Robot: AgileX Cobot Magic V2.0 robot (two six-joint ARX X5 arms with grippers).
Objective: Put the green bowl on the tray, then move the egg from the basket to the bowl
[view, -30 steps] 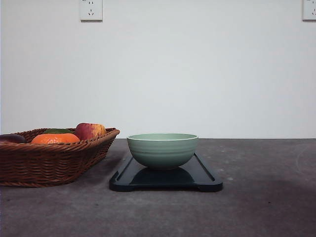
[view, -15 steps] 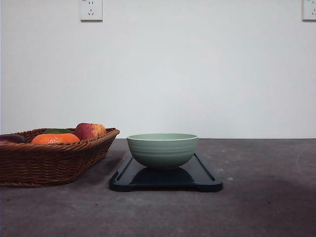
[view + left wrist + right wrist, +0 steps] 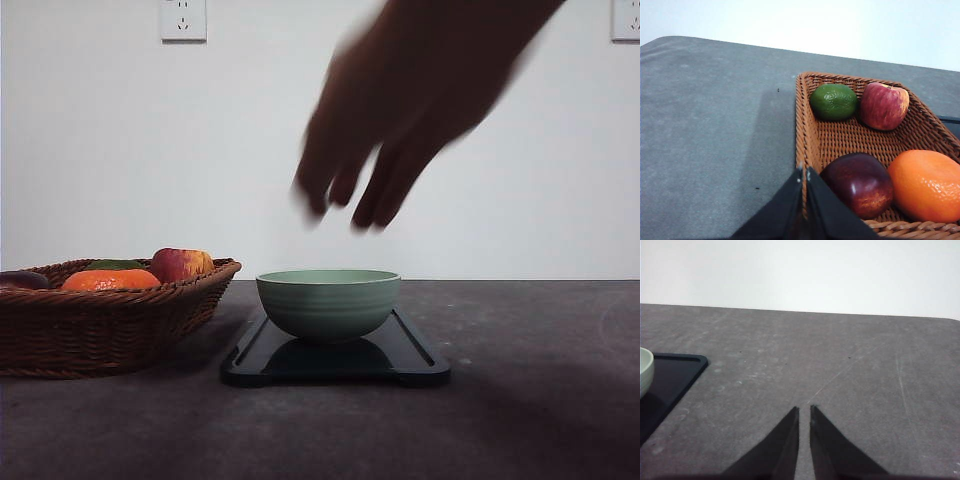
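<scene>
Left gripper pinched together, empty, at the near rim of basket; right gripper also closed on nothing, over bare table. Green bowl sits centered on tray, just beside the basket. No egg visible among the fruit. Blurred hand above the bowl. Judgement: hold until the hand clears, locate the egg, open wide, descend gently.

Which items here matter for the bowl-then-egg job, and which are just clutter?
Job items:
green bowl, already sitting on the tray
basket; no egg visible in it

Just lying about:
red apple
green citrus fruit
dark red fruit
orange fruit
blurred human hand above the bowl
wall sockets
</scene>
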